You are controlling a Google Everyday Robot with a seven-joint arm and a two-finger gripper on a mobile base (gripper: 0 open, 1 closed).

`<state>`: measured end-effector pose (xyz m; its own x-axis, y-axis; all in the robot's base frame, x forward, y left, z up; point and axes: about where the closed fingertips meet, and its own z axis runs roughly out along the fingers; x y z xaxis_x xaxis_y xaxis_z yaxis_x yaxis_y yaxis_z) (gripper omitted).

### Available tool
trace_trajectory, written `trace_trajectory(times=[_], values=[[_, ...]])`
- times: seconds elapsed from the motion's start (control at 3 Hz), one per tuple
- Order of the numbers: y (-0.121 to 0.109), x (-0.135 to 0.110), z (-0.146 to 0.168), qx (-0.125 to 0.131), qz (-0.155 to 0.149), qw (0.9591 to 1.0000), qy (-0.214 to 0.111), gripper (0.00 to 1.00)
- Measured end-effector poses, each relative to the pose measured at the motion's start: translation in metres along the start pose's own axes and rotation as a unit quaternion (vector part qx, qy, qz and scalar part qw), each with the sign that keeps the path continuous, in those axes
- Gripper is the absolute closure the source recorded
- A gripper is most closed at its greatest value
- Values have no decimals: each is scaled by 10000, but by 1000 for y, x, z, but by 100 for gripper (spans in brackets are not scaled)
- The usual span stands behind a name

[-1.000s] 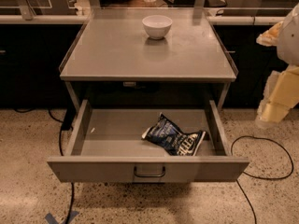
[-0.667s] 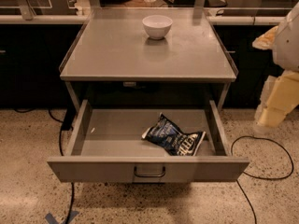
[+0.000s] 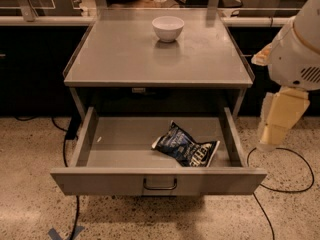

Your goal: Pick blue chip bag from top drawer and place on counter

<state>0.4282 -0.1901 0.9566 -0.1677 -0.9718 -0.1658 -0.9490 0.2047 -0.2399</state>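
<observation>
You see the pale beige gripper (image 3: 275, 126) hanging tip-down just outside the desk's right edge. It is beside the right wall of the open drawer and touches nothing. It is spread wide open. Above it, the white rounded arm housing (image 3: 300, 49) sits off the front right corner of the desk.

The wide shallow grey metal top drawer (image 3: 160, 180) stands pulled out past the front edge. The crumpled dark blue foil chip bag (image 3: 184, 145) with white lettering lies on the drawer floor, right of centre, near the front panel and well apart from the gripper.

On the flat grey metal counter (image 3: 150, 59), a white round bowl (image 3: 168, 28) stands upright near the middle of the back edge.
</observation>
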Motion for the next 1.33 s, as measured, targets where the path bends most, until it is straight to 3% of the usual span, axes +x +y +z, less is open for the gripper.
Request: trace_trajectory(times=[1.33], values=[[15, -32, 75, -607, -390, 9956, 596, 0]])
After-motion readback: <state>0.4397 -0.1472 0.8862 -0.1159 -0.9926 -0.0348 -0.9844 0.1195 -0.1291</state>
